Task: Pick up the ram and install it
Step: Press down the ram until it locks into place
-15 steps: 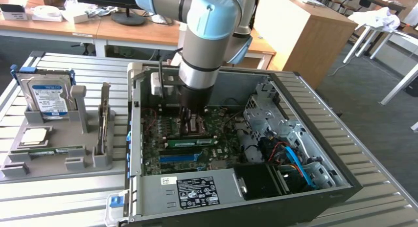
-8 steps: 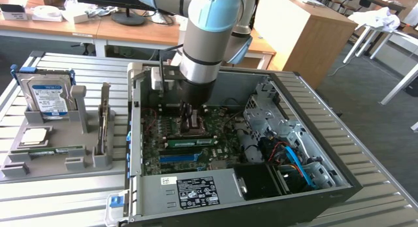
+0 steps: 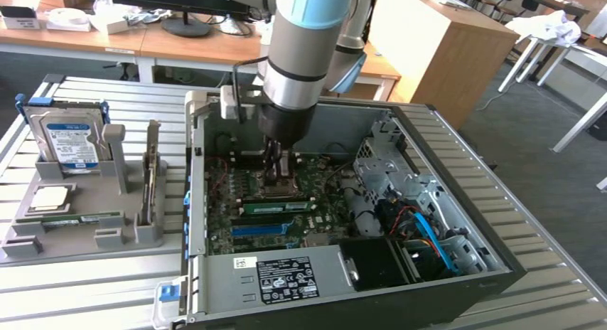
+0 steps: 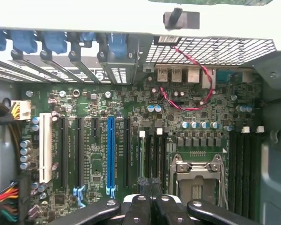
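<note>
A green ram stick (image 3: 277, 206) with a pale label stands on edge in a slot of the motherboard (image 3: 223, 230) inside the open computer case (image 3: 474, 202). In the wrist view it is a thin green edge (image 4: 141, 157) beside the black memory slots. My gripper (image 3: 278, 179) reaches down into the case just behind the ram stick, close over the board. Its fingers (image 4: 144, 187) are shut together with nothing between them, their tips over the slots next to the stick. A second green stick (image 3: 71, 218) lies in the grey holder tray (image 3: 95, 202) at the exterior view's left.
The tray also carries a hard drive (image 3: 65, 141), a square silver processor (image 3: 50, 197) and an upright expansion card (image 3: 150, 177). The processor socket (image 4: 195, 176) is next to my fingers. Cables (image 3: 422, 230) and a drive cage (image 3: 379, 166) fill the case's right side.
</note>
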